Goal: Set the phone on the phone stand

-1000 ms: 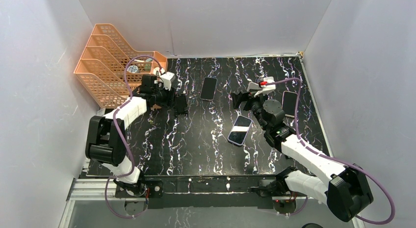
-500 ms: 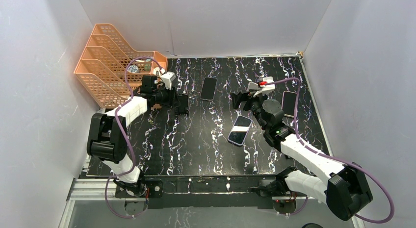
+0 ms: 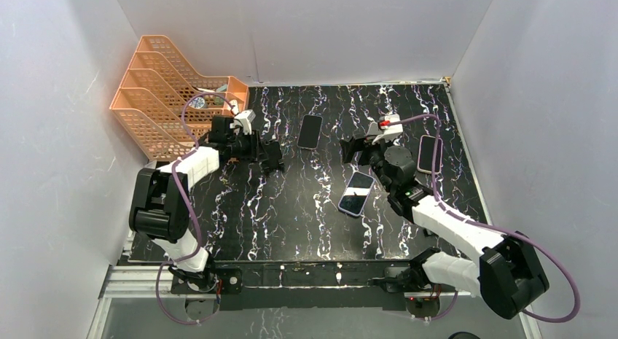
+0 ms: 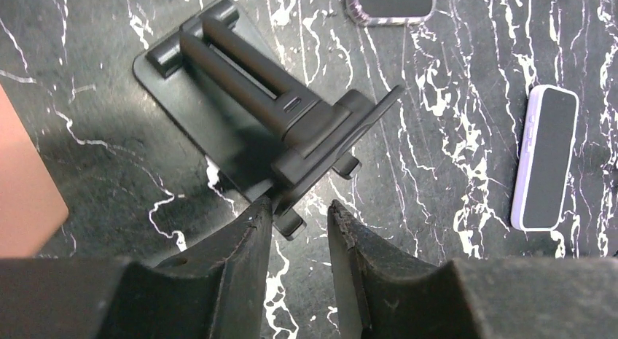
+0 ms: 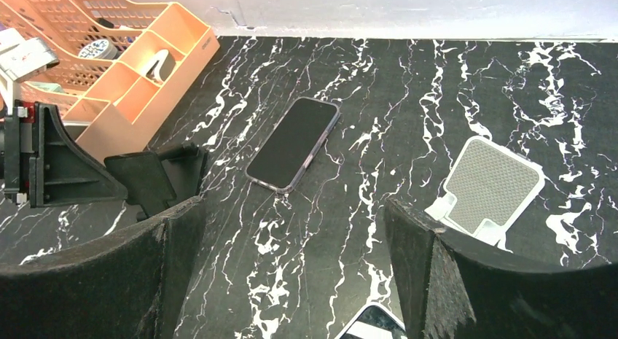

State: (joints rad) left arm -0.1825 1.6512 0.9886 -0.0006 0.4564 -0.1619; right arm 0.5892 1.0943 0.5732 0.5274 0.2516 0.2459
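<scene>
The black phone stand [image 4: 248, 98] stands on the marble table, its plate tilted up; it also shows in the top view [image 3: 271, 155]. My left gripper [image 4: 299, 211] is narrowly open at the stand's lower lip, the left fingertip [image 4: 262, 208] touching it, a small peg between the jaws. A dark phone [image 5: 293, 143] lies flat at mid-table [image 3: 310, 131]. A lilac-cased phone [image 3: 356, 193] lies nearer, its corner just below my right gripper [image 5: 295, 237], which is wide open, empty and above the table [image 3: 352, 149]. A third phone [image 3: 428, 154] lies far right.
An orange tiered file organizer [image 3: 164, 98] fills the back left corner, close behind the stand. A white mesh-faced flat object [image 5: 488, 182] lies right of the dark phone. White walls enclose the table on three sides.
My left gripper has nudged the stand, which now sits slightly turned. My right gripper has shifted a little to the left, uncovering more of the far right phone.
</scene>
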